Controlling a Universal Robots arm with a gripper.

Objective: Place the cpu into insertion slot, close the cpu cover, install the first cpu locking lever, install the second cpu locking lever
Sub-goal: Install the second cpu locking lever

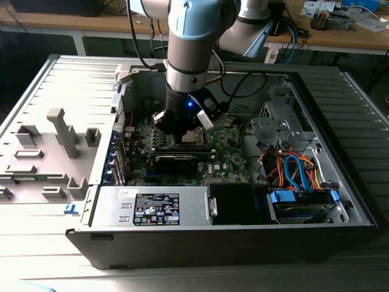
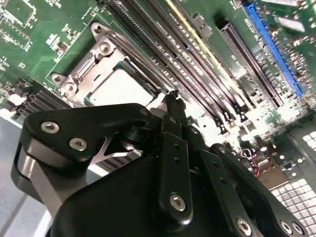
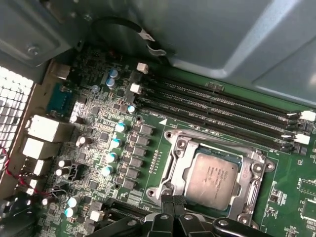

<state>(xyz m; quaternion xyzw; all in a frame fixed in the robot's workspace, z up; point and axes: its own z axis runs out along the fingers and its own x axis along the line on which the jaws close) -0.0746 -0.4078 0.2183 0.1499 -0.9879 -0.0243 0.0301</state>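
The cpu (image 3: 213,178) lies flat in the insertion slot (image 1: 193,137) on the green board, its silvery face up. The cpu cover (image 3: 180,164), a silvery frame, lies down around the chip, and the chip's face shows through its cut-out. My gripper (image 3: 172,200) is shut with nothing visible between its fingers; its tips hover at the edge of the socket, just beside the frame. In the second wrist view the gripper (image 2: 171,96) points at the socket's side next to the cpu (image 2: 121,88). In the exterior view the gripper (image 1: 176,129) hangs low inside the open computer case.
Long dark memory slots (image 3: 222,113) run beside the socket. A long black card (image 1: 176,161) stands close by the gripper. A power supply box (image 1: 152,207) and bundled orange and blue cables (image 1: 292,170) fill the case's near side. Grey fixtures (image 1: 61,131) stand outside the case on the exterior view's left.
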